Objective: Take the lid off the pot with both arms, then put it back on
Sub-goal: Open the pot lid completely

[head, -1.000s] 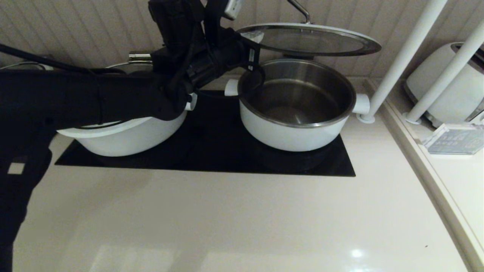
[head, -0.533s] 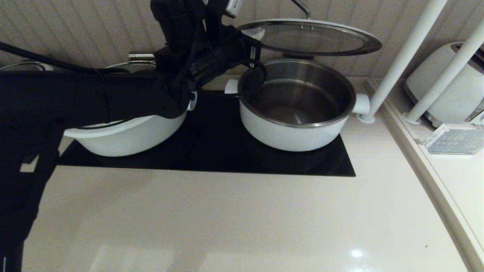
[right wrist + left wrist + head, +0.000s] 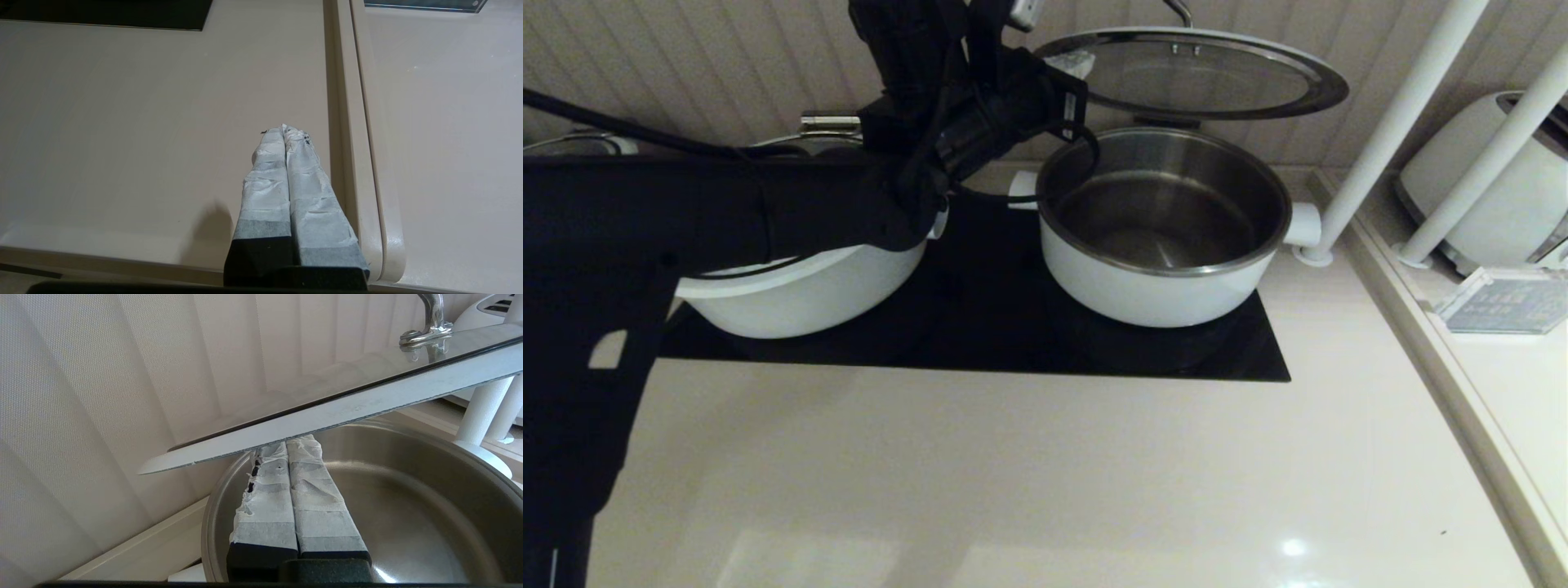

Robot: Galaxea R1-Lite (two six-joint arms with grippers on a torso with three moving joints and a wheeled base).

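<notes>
The glass lid (image 3: 1192,73) with a white rim and a steel bar handle (image 3: 1180,10) hangs tilted above the open white pot (image 3: 1160,286), which stands on the right of the black cooktop. My left gripper (image 3: 1081,59) is shut. Its taped fingertips sit under the lid's left rim and prop it up. The left wrist view shows the shut gripper (image 3: 286,443) touching the underside of the lid rim (image 3: 367,404), over the pot's steel inside (image 3: 408,490). The lid's far edge is visible in the head view. My right gripper (image 3: 284,130) is shut and empty, over the beige counter, out of the head view.
A second white pot (image 3: 800,294) with its lid on stands on the left of the cooktop (image 3: 980,343), partly under my left arm. White posts (image 3: 1388,131), a white appliance (image 3: 1486,196) and a clear stand (image 3: 1503,302) are on the raised ledge at right.
My left gripper has moved up a little and the lid's left rim has risen with it, farther above the pot. The pot has not moved.
</notes>
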